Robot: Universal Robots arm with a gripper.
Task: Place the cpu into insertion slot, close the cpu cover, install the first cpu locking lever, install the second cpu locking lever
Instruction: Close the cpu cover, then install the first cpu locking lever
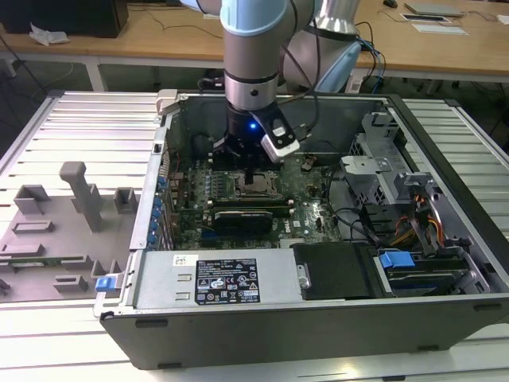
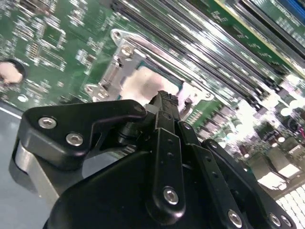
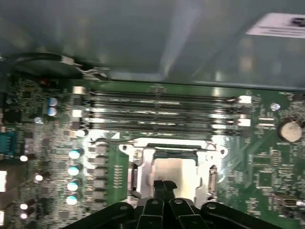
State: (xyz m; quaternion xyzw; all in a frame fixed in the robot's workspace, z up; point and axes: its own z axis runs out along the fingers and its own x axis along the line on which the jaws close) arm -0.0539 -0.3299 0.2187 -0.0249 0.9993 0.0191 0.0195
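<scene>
Silvery cpu (image 3: 183, 171) | framed by cpu cover (image 3: 143, 160) | just beneath tool (image 3: 164, 184)

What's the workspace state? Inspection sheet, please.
Surface: slatted metal table carrying open PC case.
Job's things: cpu sits in slot; cover looks down around it.
Clutter: grey fixture blocks, exterior view's left.
Grippers: gripper shut, tips over cpu.
Cables: black cable beside arm; coloured wires in case.
Surroundings: wooden desks behind.
</scene>
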